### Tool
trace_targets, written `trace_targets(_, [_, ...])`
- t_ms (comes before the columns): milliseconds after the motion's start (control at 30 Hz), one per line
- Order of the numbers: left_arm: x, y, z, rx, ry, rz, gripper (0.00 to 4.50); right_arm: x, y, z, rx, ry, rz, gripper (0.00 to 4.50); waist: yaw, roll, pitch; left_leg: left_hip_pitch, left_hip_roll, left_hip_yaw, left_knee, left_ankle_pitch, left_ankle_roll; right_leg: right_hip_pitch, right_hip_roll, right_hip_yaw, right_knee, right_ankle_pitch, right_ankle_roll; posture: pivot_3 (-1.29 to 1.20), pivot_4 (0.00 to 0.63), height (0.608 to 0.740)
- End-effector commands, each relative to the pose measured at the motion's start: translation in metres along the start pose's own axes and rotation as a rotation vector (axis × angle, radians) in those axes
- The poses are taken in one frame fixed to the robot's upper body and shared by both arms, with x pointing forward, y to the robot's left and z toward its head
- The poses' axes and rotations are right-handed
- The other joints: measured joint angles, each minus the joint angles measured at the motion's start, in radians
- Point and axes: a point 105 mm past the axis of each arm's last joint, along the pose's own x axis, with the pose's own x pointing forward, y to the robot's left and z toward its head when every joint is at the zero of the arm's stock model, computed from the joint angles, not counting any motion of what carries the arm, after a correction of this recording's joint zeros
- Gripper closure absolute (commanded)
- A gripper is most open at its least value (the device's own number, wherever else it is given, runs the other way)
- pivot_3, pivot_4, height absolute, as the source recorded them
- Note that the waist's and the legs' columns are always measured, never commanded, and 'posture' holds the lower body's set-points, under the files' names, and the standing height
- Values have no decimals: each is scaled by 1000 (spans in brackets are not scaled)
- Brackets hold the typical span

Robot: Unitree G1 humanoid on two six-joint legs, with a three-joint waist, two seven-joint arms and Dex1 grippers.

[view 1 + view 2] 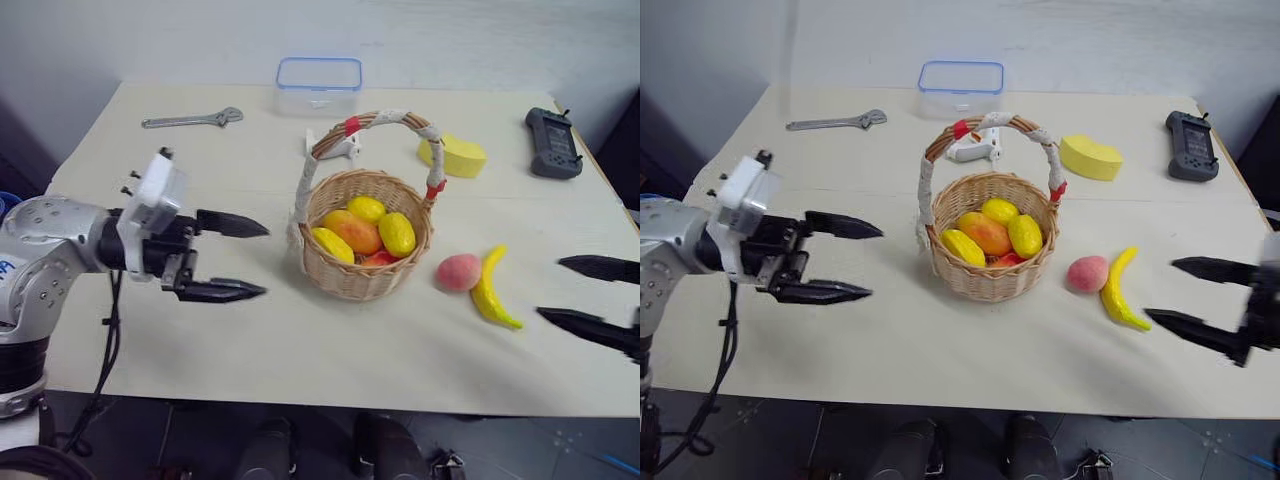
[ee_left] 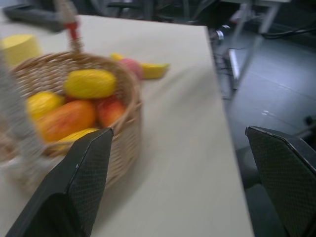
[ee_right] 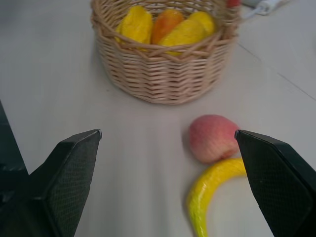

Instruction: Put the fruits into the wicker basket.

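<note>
Fruits: a round pink-red peach (image 1: 458, 271) touching a curved yellow banana (image 1: 493, 290) lie on the pale surface (image 1: 300, 350), just right of the round tan wicker basket (image 1: 365, 270) holding other fruits. Right end effector (image 1: 585, 297) spread, empty, near the banana; left end effector (image 1: 240, 258) spread, empty.

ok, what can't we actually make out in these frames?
- Fruits deep in the wicker basket: a red one mostly covered by the yellow ones above; total count unclear.
- Right gripper: cut off by the head view's edge.
- White object behind the basket handle: partly hidden, unidentifiable.
- Basket contents in the left wrist view: blurred.
</note>
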Motion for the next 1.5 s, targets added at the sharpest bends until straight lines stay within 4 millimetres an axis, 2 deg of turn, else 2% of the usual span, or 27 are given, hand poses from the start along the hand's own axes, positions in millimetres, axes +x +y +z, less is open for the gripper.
trace_targets(33, [8, -7, 13, 44, -18, -68, 0, 27, 0, 5, -85, 28, 28, 40, -5, 0, 0, 0, 0, 0, 0, 0, 0, 0, 1, 0, 0, 0, 0, 0, 150, 740])
trace_targets(167, [8, 0, 21, 75, -49, -31, 0, 63, -19, -5, -111, 79, -15, 40, -10, -2, 1, 2, 1, 4, 1, 0, 0, 0, 3, 4, 2, 0, 0, 0, 150, 740])
trace_targets(333, [7, 5, 19, 77, -58, 6, 0, 84, -44, -14, -74, 102, -70, 40, -6, -3, 2, 1, 2, 5, 3, 0, 0, -1, 4, 5, 2, 0, 0, 0, 150, 740])
trace_targets(433, [7, 6, 19, 86, -61, 25, 0, 96, -57, -29, -38, 151, -99, 40, -7, -3, 2, -1, 2, 5, 6, 0, 0, -2, 4, 5, 2, 0, 0, 0, 150, 740])
trace_targets(567, [6, 8, 22, 95, -70, 40, 0, 101, -70, -49, -7, 225, -132, 40, -6, -3, 2, -3, 2, 7, 8, -1, 1, -5, 4, 5, 4, 0, 0, 0, 150, 740])
trace_targets(700, [5, 10, 24, 106, -69, 53, 0, 106, -65, -55, 32, 227, -90, 40, -7, -3, 2, -11, 3, 10, 13, -1, 2, -15, 4, 4, 11, 0, 0, 0, 150, 740])
trace_targets(800, [5, 11, 24, 108, -70, 58, 0, 107, -65, -54, 29, 205, -98, 582, -8, -3, 2, -11, 3, 11, 14, -1, 2, -16, 5, 3, 11, 0, 0, 0, 150, 740])
trace_targets(900, [4, 13, 21, 107, -68, 73, 0, 104, -66, -40, 27, 143, -111, 1608, -9, -3, 2, -10, 3, 12, 14, -1, 2, -16, 5, 3, 12, 1, 0, 0, 150, 740])
trace_targets(967, [2, 16, 19, 108, -63, 90, 0, 96, -66, -26, 22, 92, -115, 1995, -8, -3, 2, -10, 3, 12, 14, -1, 2, -16, 5, 4, 12, 1, 0, 0, 150, 740])
trace_targets(1067, [-1, 21, 20, 115, -68, 124, 0, 81, -67, -6, 1, 47, -134, 2069, -7, -3, 2, -11, 3, 13, 14, -1, 2, -17, 5, 4, 12, 2, 0, 0, 150, 740])
trace_targets(1200, [-4, 26, 23, 122, -83, 152, 0, 76, -50, 29, 22, -60, -74, 2069, -7, -3, 2, -11, 4, 13, 14, -1, 3, -17, 5, 4, 11, 2, 0, 0, 150, 740])
trace_targets(1267, [-4, 27, 24, 125, -90, 156, 0, 83, -30, 56, 36, -156, 21, 2069, -12, -3, 2, -10, 4, 14, 14, -1, 3, -17, 5, 5, 12, 2, 0, 0, 150, 740])
trace_targets(1333, [-1, 27, 26, 130, -99, 154, 0, 102, -12, 79, 45, -219, 92, 2069, -20, -3, 2, -10, 6, 15, 14, -1, 3, -18, 5, 6, 12, 3, -2, 0, 150, 740])
trace_targets(1433, [2, 26, 29, 141, -107, 150, 0, 132, 8, 88, 13, -209, 144, 2069, -30, -4, 2, -10, 7, 14, 14, -1, 2, -18, 5, 9, 12, 3, -3, 0, 150, 740])
trace_targets(1500, [3, 28, 30, 145, -111, 155, 0, 146, 14, 90, -9, -202, 152, 2069, -31, -4, 2, -11, 6, 14, 13, -1, 2, -18, 5, 10, 12, 3, -3, 0, 150, 740])
